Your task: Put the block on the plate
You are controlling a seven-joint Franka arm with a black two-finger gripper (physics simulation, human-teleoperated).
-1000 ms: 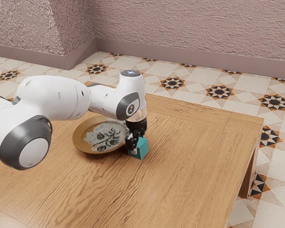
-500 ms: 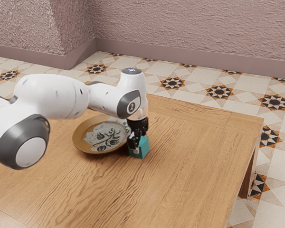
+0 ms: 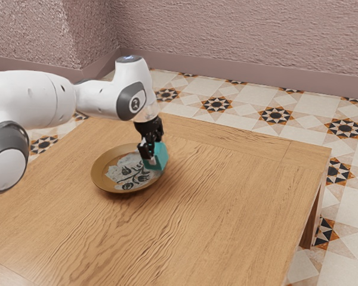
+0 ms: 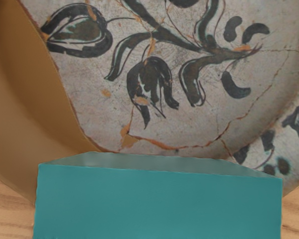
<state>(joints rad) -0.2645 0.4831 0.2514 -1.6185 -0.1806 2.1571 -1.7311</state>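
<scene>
One block (image 3: 159, 156): teal, flat-faced, straight-edged, smooth and plain; tilted in the exterior view, at the plate's rim on the side toward the table's back right corner; touching the rim or just above, impossible to tell.
Gripper (image 3: 154, 154): black, jointed, pointing down, pinching the block between both fingers; far finger mostly hidden, near one covering part of a teal face.
Plate (image 3: 100, 176): round, shallow, brown along one side; on the table, nearer the back edge than the right edge in the exterior view; partly covered by the block.
Glaze (image 4: 94, 109): greyish white, ragged where bordering the brown, crossed by thin cracks and rusty orange chips.
Painting (image 4: 149, 82): dark curling stems, leaves and buds, cut off at the wrist view's upper edge.
Table (image 3: 244, 208): wood, light brown, with long wavy grain; front left part running out of the exterior view.
Leg (image 3: 309, 229): darker wood, squared, under the right edge.
Arm (image 3: 33, 98): smooth white shells, dark grey rings; base end cut off at the exterior view's left.
Floor (image 3: 244, 106): pale tiles with black and orange stars.
Wall (image 3: 238, 30): rough, pinkish, above a smooth baseboard (image 3: 238, 72).
</scene>
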